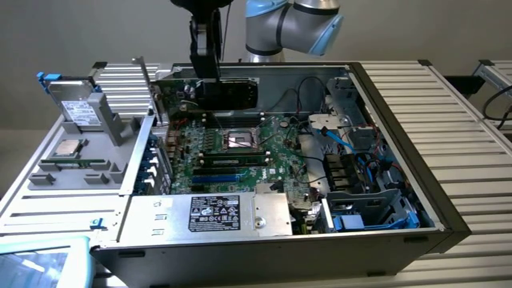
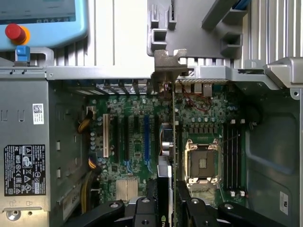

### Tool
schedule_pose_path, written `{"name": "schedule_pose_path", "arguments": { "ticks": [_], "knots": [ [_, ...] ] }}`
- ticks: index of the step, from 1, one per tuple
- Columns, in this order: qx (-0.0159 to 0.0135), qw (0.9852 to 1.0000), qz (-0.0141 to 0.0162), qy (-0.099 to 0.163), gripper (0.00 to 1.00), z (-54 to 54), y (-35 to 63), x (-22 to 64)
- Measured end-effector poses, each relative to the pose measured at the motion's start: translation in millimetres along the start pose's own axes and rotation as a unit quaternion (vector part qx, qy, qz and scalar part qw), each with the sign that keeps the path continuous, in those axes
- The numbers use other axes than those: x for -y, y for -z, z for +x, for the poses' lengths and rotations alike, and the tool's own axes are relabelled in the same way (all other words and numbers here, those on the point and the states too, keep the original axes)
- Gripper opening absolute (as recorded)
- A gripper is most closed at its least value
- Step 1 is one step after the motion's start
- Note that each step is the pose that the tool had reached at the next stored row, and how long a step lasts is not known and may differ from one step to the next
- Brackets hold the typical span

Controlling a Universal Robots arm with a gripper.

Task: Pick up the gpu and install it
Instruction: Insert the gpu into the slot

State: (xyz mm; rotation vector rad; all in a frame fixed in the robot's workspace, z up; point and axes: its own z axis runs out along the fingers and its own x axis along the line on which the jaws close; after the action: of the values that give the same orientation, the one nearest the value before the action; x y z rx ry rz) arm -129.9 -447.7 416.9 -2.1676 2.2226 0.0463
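gpu [image 1: 234, 95] clamped edge-on between partly closed gripper [image 1: 206, 75] fingers, directly below wrist, standing upright over motherboard [image 1: 276, 153] inside open computer case [image 1: 400, 120].

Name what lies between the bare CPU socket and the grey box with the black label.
In the exterior view, rows of long black and blue motherboard slots lie between the CPU socket and the grey box.

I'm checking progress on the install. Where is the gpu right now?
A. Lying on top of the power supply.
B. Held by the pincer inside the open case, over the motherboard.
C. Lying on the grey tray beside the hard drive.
B: the pincer grips the gpu upright over the motherboard, inside the case.
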Motion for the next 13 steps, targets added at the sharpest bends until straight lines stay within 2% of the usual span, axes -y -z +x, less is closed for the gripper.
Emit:
{"name": "schedule_pose_path", "arguments": {
  "ticks": [6,13],
  "knots": [
    [0.0019,1.0000,-0.0001,0.000,0.27,8.7,-10.5,1.9],
    [0.0020,1.0000,-0.0001,0.000,0.27,15.0,-23.0,3.2]
  ]
}}
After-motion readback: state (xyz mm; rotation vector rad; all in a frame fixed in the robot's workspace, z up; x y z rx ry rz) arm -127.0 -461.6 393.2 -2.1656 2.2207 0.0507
